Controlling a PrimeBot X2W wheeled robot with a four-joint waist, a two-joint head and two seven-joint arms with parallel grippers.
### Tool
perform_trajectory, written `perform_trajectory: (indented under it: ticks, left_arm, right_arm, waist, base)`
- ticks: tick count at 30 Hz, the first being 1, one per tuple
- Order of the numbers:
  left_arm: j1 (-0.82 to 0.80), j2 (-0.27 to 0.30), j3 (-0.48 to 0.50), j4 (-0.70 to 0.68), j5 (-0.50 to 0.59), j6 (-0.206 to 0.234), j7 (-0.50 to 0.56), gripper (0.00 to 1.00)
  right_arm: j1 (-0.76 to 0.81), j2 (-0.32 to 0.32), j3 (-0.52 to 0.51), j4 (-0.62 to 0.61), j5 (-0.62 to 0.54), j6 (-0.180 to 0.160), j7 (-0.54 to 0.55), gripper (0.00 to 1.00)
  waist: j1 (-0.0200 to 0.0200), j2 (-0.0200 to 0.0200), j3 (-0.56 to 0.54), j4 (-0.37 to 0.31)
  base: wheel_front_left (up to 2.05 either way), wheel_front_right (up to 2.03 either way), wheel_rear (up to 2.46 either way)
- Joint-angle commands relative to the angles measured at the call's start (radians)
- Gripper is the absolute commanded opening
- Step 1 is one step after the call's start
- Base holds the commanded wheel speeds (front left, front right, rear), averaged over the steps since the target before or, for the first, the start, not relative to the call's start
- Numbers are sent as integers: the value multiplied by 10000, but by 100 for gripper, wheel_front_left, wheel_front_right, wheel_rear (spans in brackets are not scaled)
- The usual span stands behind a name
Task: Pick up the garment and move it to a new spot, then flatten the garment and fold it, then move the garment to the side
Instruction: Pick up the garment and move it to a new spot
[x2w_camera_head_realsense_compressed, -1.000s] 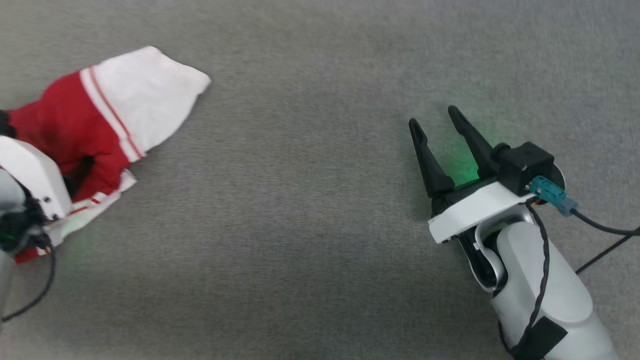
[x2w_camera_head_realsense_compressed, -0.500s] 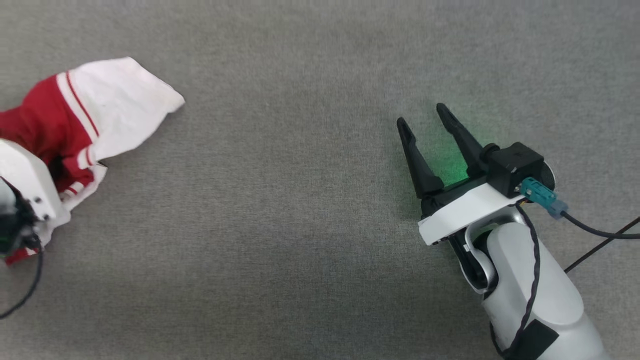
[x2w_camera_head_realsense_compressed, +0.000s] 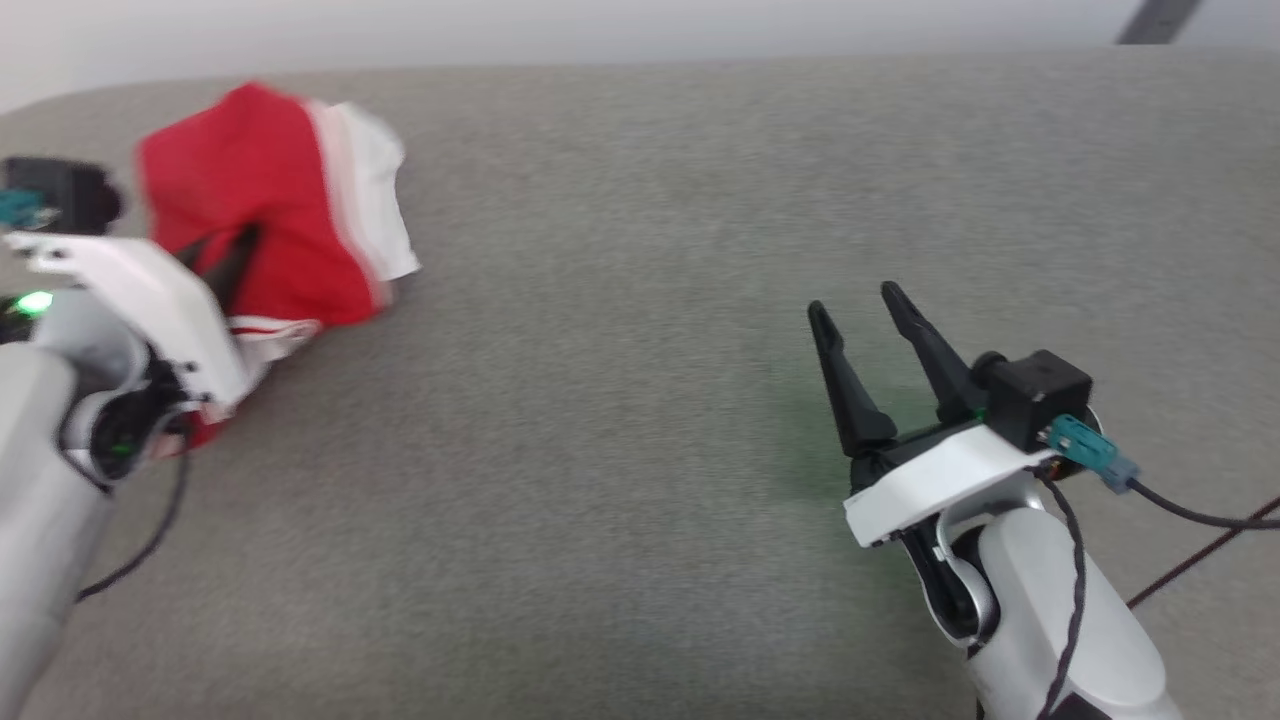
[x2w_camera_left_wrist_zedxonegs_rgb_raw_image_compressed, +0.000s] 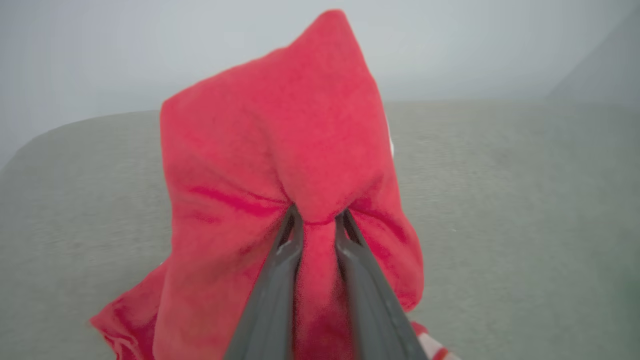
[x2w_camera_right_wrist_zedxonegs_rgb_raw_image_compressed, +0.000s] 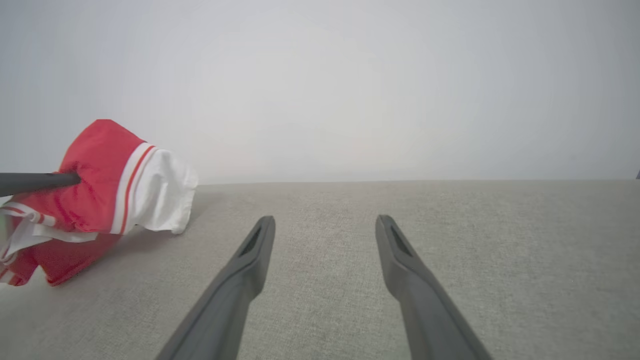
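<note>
Fabric of the garment (x2w_camera_left_wrist_zedxonegs_rgb_raw_image_compressed: 280, 150) sits pinched in the left claw (x2w_camera_left_wrist_zedxonegs_rgb_raw_image_compressed: 318, 216); right claw (x2w_camera_right_wrist_zedxonegs_rgb_raw_image_compressed: 325, 220) gapes empty.

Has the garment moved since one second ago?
Yes. The garment lay crumpled on the gray surface; now the left gripper holds it bunched and raised above that surface. The camera shifted too.

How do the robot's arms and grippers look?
The right gripper and left gripper each have two long dark tapered fingers. Pale grey forearms carry white wrist plates; a black camera box, teal connector and black cable sit at the right wrist.
</note>
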Motion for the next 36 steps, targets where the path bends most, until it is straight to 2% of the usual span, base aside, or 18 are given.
perform_trajectory:
  ticks: [1,5,10,16,26,30,36]
  left_arm:
    - [103,-72,-109,-681,-261,11,203,0]
    - [197,-201,-360,-2085,-601,11,740,0]
    - [-42,-823,-755,-3458,-858,199,1531,0]
    - [-526,-1370,-1254,-3765,-691,296,2228,0]
    - [-1683,-1354,-2768,-1399,497,31,3244,0]
    - [-1826,-1291,-3497,-491,729,40,3668,0]
    - [-1792,-831,-5031,156,1030,71,4422,0]
  right_arm:
    - [180,25,-157,-129,113,1,-20,100]
    - [361,107,-369,-360,203,1,-20,100]
    - [369,145,-559,-576,429,1,-20,100]
    - [320,155,-457,-815,1145,1,-20,100]
    - [251,161,-252,-1076,2206,1,-20,100]
    - [317,163,-139,-1122,2538,1,-20,100]
    - [379,161,-21,-1205,2776,1,-20,100]
  waist:
    - [0,0,-186,-421]
    - [0,0,-62,-1002]
    - [0,0,331,-1943]
    - [0,0,866,-2991]
    - [0,0,1859,-4752]
    - [0,0,2061,-5134]
    - [0,0,2206,-5362]
  base:
    - [0,0,0]
    - [0,0,0]
    - [0,0,0]
    - [0,0,0]
    - [0,0,0]
    - [0,0,0]
    - [0,0,0]
